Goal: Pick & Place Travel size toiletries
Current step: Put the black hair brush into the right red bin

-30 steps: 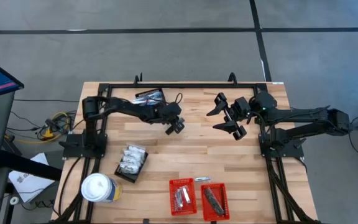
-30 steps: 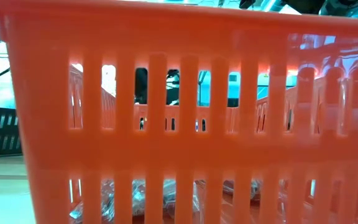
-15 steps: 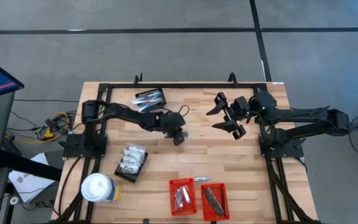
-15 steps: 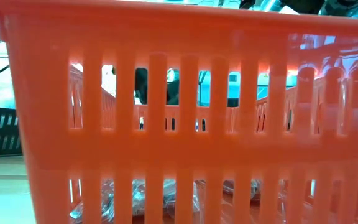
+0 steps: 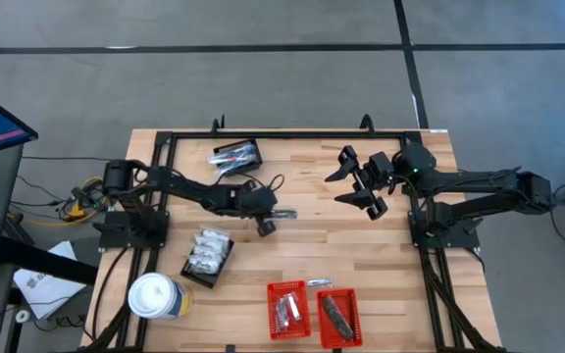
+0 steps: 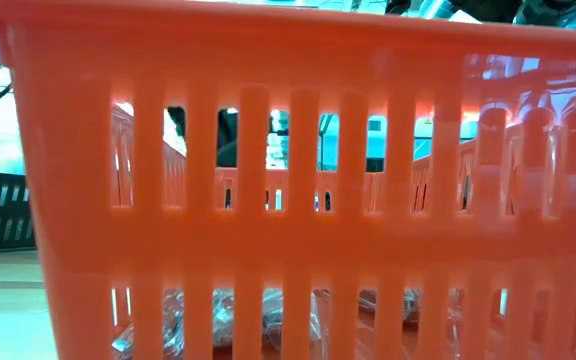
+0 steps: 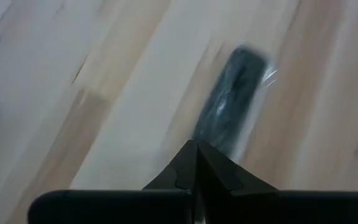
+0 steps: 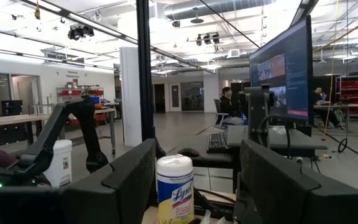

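Observation:
My left gripper (image 5: 269, 218) hovers over the middle of the wooden table, shut on a slim dark grey stick in a clear wrapper (image 7: 232, 99); the stick pokes out past the fingertips (image 5: 285, 212). More toiletries lie in a black tray (image 5: 235, 155) at the far side. White packets fill a black basket (image 5: 209, 255) at the near left. Silvery ones lie in the left red basket (image 5: 287, 309), dark ones in the right red basket (image 5: 338, 316). My right gripper (image 5: 353, 184) waits raised at the far right, open with nothing between its fingers. My left gripper pinches one end of the wrapped stick (image 7: 209, 140) between its two shut fingertips (image 7: 185, 163). The fingers slant downward and lie along the stick, which points ahead of them. The stick looks lifted clear of the table.
A large white lidded cup (image 5: 155, 296) stands at the near left corner. One small loose item (image 5: 319, 283) lies just beyond the red baskets. The low view is filled by a red basket's slotted wall (image 6: 298, 180). Bare wood lies between the arms.
My left gripper has swung toward the table's near edge and slightly left, away from the black tray, staying shut on the stick, which has travelled with it.

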Motion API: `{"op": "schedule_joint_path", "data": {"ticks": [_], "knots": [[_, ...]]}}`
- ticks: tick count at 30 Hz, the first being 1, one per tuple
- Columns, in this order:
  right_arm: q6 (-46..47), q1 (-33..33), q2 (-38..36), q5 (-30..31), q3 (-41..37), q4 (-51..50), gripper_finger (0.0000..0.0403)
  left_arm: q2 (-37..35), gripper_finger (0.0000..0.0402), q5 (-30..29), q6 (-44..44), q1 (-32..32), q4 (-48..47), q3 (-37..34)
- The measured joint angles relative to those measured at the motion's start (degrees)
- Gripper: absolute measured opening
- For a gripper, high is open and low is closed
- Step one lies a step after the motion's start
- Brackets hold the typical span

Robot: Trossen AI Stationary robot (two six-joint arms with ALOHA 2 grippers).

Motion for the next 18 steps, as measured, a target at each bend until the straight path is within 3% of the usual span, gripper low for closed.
{"op": "schedule_joint_path", "data": {"ticks": [7, 13, 18], "knots": [[0.0, 0.0, 0.0, 0.0, 0.0, 0.2, 0.0230, -0.1, 0.0001, -4.0, 0.3, 0.4, 4.3, -5.0], [0.0, 0.0, 0.0, 0.0, 0.0, 0.3, 0.0230, -0.1, 0.0001, 0.1, 1.8, 0.6, 6.2, -5.0], [0.0, 0.0, 0.0, 0.0, 0.0, 0.3, 0.0230, -0.1, 0.0001, 0.1, 2.4, 0.5, 6.5, -5.0]]}}
